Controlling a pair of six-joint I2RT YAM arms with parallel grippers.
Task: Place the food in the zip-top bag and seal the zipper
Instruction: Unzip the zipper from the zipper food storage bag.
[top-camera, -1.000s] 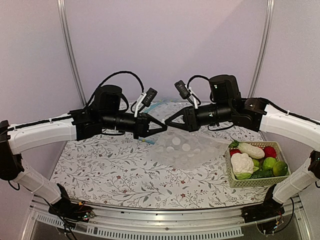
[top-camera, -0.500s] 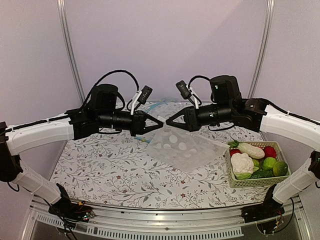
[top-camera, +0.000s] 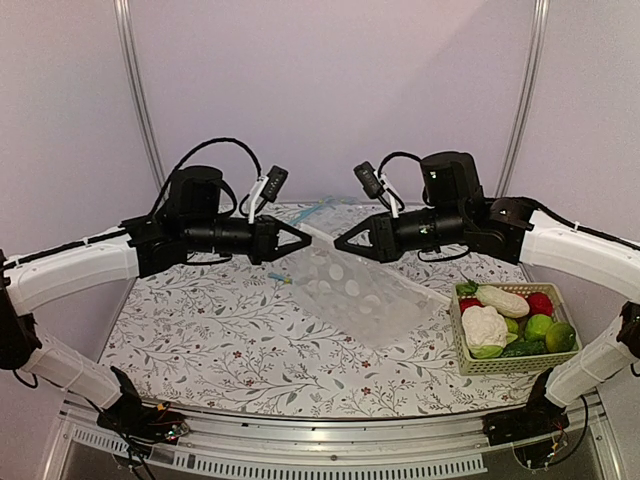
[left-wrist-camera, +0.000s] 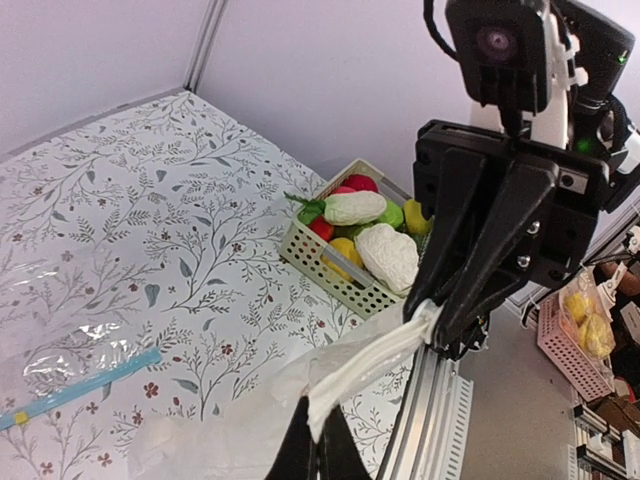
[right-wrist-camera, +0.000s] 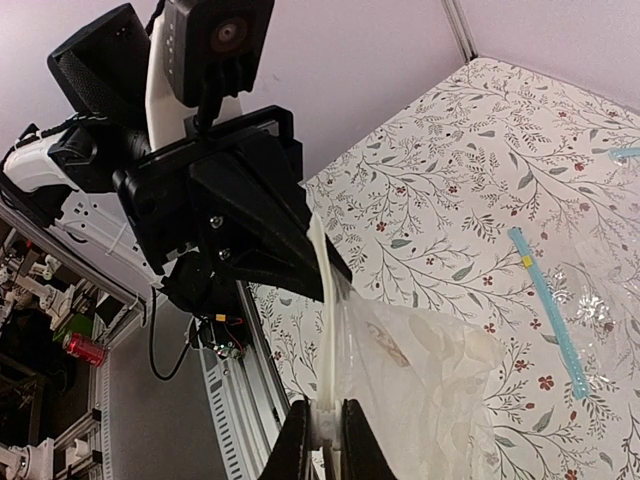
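The zip-top bag (top-camera: 355, 295), clear with white dots, hangs over the table with its mouth held up between both grippers. My left gripper (top-camera: 306, 240) (left-wrist-camera: 318, 455) is shut on one end of the pale zipper (left-wrist-camera: 372, 362). My right gripper (top-camera: 340, 245) (right-wrist-camera: 325, 445) is shut partway along the zipper (right-wrist-camera: 326, 300), a short way from the left. The strip runs taut between them. The food lies in a basket (top-camera: 500, 366) at the right: cauliflower (top-camera: 484, 325) (left-wrist-camera: 388, 256), radish (top-camera: 502, 300) (left-wrist-camera: 352, 208) and a green fruit (top-camera: 539, 326).
The basket (left-wrist-camera: 320, 268) also holds red fruits (top-camera: 540, 303) and a dark cucumber (top-camera: 520, 348). A second, undotted clear bag with a blue strip (left-wrist-camera: 80, 387) (right-wrist-camera: 552, 305) lies flat on the flowered table towards the back. The metal table rail (left-wrist-camera: 430, 400) runs along the near edge.
The left gripper has drawn back to the left, away from the right one. The bag's mouth has stretched out between them.
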